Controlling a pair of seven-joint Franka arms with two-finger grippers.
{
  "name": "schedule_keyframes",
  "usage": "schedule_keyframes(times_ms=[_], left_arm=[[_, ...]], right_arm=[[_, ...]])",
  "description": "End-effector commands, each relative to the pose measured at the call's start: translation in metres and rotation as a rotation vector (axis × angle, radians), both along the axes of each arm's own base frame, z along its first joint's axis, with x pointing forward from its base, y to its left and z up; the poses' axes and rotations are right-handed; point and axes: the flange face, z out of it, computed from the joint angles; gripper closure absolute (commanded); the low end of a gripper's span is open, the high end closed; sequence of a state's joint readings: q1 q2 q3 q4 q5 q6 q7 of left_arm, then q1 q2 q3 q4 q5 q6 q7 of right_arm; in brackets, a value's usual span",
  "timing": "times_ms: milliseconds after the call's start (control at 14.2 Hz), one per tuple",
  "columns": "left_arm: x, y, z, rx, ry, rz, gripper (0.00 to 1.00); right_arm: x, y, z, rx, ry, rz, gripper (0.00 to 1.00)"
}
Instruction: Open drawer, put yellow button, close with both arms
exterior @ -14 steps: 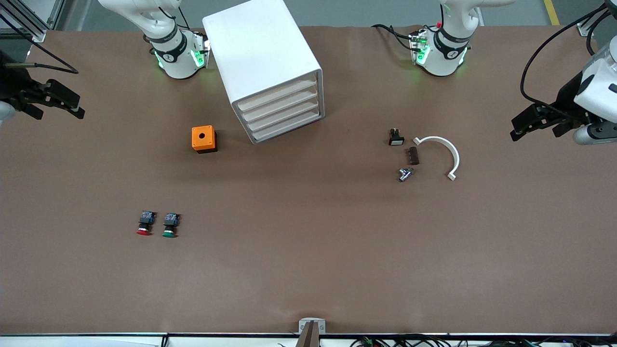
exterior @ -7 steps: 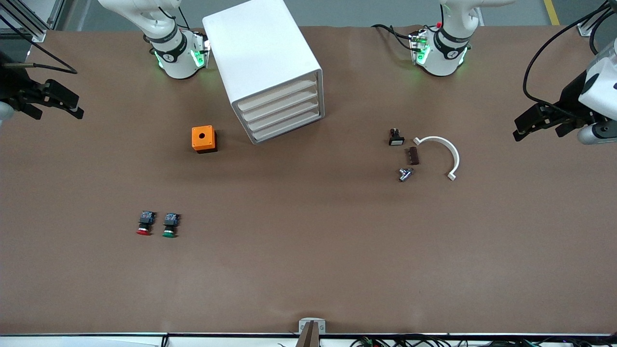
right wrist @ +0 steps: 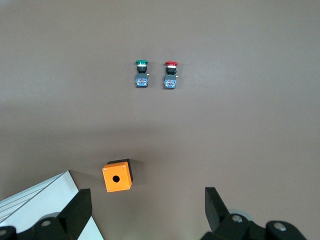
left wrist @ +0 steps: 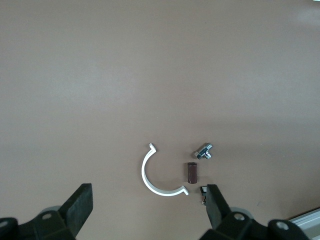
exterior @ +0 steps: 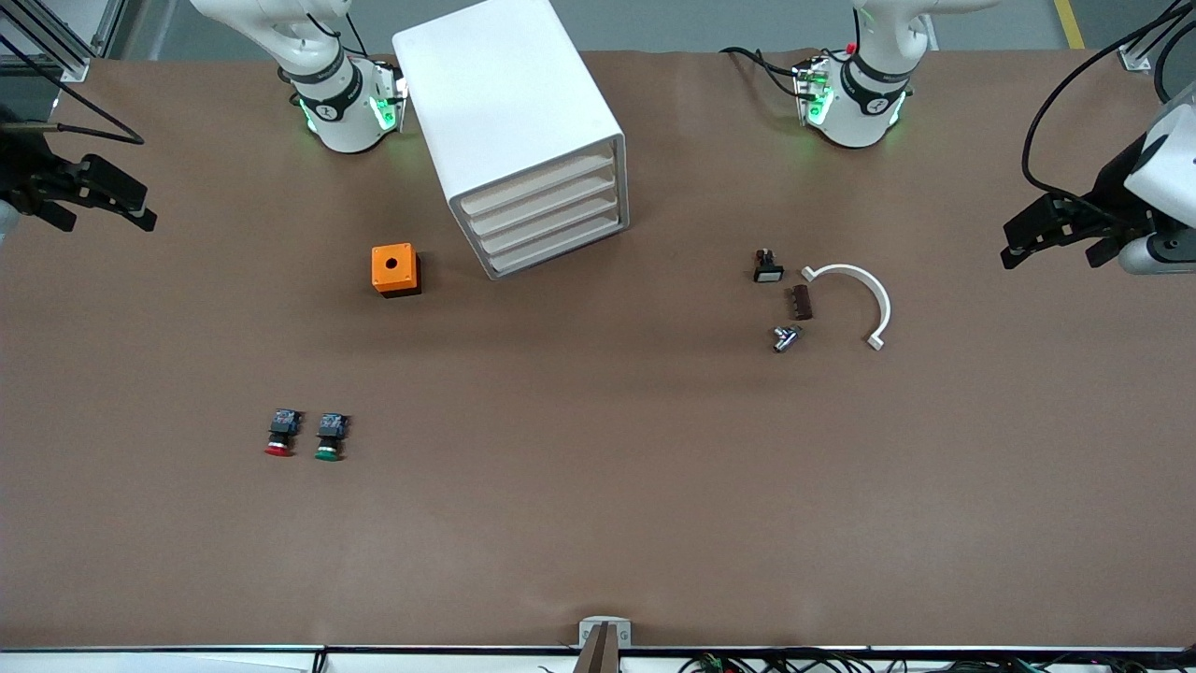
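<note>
Drawer (exterior: pixel 540 179): top one of four alike shallow drawers with pale fronts in the white cabinet (exterior: pixel 509 112), pushed in flush with the three below it. The cabinet stands on the table (exterior: pixel 598 486) near the right arm's base, its front turned toward the front camera and slightly toward the left arm's end.

Yellow button: the orange box beside the cabinet.

Left arm: held up over the table edge at its own end. Left tool (exterior: pixel 1051 229) released, fingers (left wrist: pixel 80 202) spread wide, nothing between them.

Right arm: held up over the table edge at its own end. Right tool (exterior: pixel 98 196) likewise released, fingers (right wrist: pixel 77 212) wide apart and empty.

Orange box (exterior: pixel 395 269): square, one round hole in the top, black base; beside the cabinet toward the right arm's end, apart from it.

White half-ring (exterior: pixel 855 299): curved clip lying flat, toward the left arm's end.

Red button (exterior: pixel 280 434) and green button (exterior: pixel 330 437): side by side, lying on their sides with caps toward the front camera, well apart from the cabinet and nearer the camera.

Brown block (exterior: pixel 802 302): just beside the half-ring.

Black switch (exterior: pixel 767 267): small, with a white face, near the brown block.

Metal fitting (exterior: pixel 785 337): small, shiny, nearer the camera than the brown block.
</note>
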State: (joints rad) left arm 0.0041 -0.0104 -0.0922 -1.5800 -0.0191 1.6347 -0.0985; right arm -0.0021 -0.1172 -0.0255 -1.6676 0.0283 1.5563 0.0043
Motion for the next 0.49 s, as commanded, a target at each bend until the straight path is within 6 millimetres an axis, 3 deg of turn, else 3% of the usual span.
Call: schedule_keyframes(times_ms=[0, 424], left_arm=[[-0.0020, 0.0024, 0.0052, 0.021, 0.002, -0.015, 0.00], [-0.0014, 0.0033, 0.0044, 0.021, 0.003, -0.013, 0.00]], right_arm=[[-0.0070, -0.0038, 0.0033, -0.009, -0.004, 0.010, 0.00], [-0.0070, -0.0027, 0.0033, -0.014, -0.003, 0.012, 0.00]])
